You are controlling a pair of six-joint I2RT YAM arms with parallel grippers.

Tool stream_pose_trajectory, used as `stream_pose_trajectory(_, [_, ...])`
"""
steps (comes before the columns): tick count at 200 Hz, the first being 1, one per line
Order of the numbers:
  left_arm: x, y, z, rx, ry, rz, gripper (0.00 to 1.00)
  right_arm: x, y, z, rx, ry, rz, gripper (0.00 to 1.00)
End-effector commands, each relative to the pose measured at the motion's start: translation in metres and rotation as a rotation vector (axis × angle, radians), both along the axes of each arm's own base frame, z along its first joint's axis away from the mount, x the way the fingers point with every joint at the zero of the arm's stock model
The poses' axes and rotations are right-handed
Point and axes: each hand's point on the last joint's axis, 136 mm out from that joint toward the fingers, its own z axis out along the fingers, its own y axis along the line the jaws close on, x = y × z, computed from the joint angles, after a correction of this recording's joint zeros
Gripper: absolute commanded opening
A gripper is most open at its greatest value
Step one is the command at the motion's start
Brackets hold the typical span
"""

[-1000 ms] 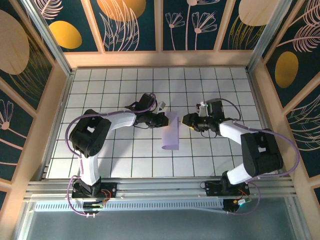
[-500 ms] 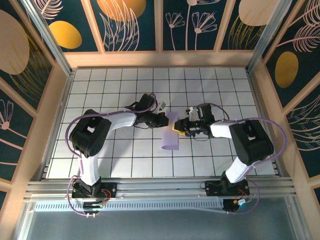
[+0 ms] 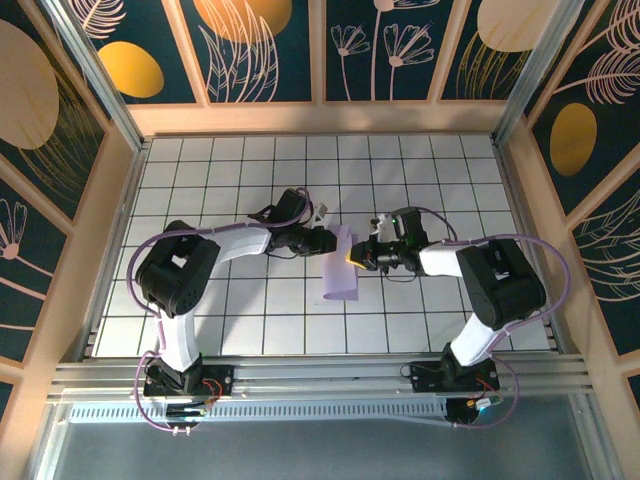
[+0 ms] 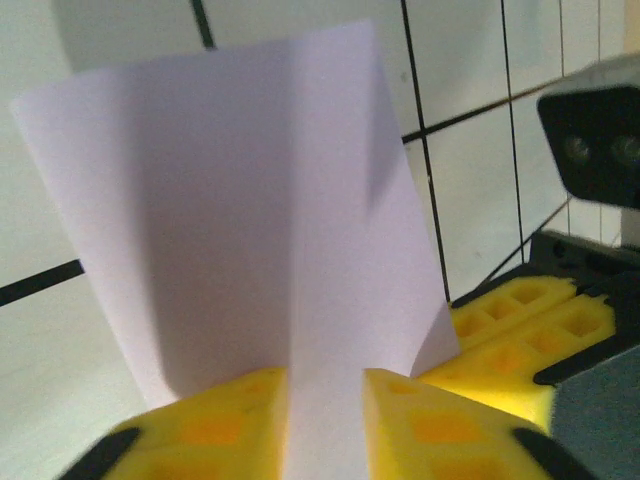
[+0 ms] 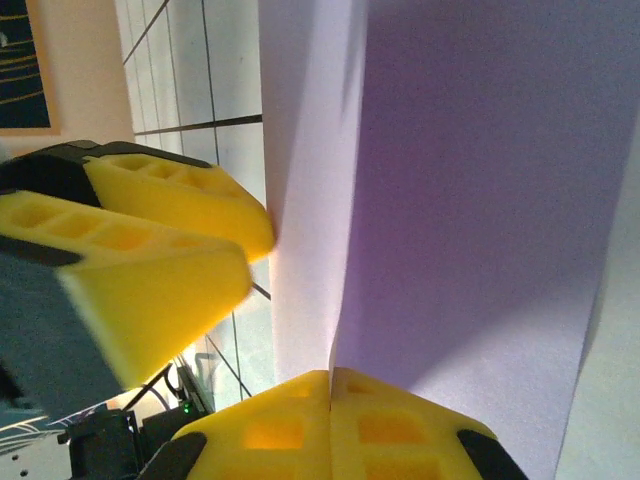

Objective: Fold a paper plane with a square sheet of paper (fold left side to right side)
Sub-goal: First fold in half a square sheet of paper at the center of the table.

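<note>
Above the tiled table (image 3: 200, 170), wrist view shows right tool (image 5: 330, 385) pinching paper (image 5: 470, 200).

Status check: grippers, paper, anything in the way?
Left gripper open, sheet of paper running through the gap. Right gripper shut on the sheet's edge. Sheet folded narrow. Both grippers crowd its far end, close together.

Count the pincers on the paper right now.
2. The left pincer stands open around the left edge of the sheet of paper, near its far end. The right pincer is shut on its right edge.
</note>
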Motion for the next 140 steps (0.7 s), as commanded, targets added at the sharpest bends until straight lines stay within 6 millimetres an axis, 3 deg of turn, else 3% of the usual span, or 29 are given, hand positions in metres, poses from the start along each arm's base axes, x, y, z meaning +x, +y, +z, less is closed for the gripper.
stream_pose_trajectory(1, [0.004,0.009,0.019,0.027,-0.063,0.061,0.38,-0.007,-0.001,-0.01,-0.021,0.03,-0.009,0.06])
stream_pose_trajectory(10, [0.006,0.015,0.021,0.043,-0.073,0.095,0.45,-0.009,-0.002,-0.013,-0.031,0.039,-0.016,0.06])
stream_pose_trajectory(42, [-0.002,0.027,0.011,0.062,-0.046,0.141,0.51,-0.012,-0.003,-0.02,-0.056,0.058,-0.033,0.06])
stream_pose_trajectory(84, [-0.019,0.017,-0.012,0.061,0.023,0.105,0.54,-0.011,-0.002,-0.022,-0.066,0.055,-0.039,0.06])
stream_pose_trajectory(140, [-0.021,0.013,-0.026,0.082,0.049,0.109,0.54,-0.009,-0.003,-0.023,-0.084,0.051,-0.037,0.08])
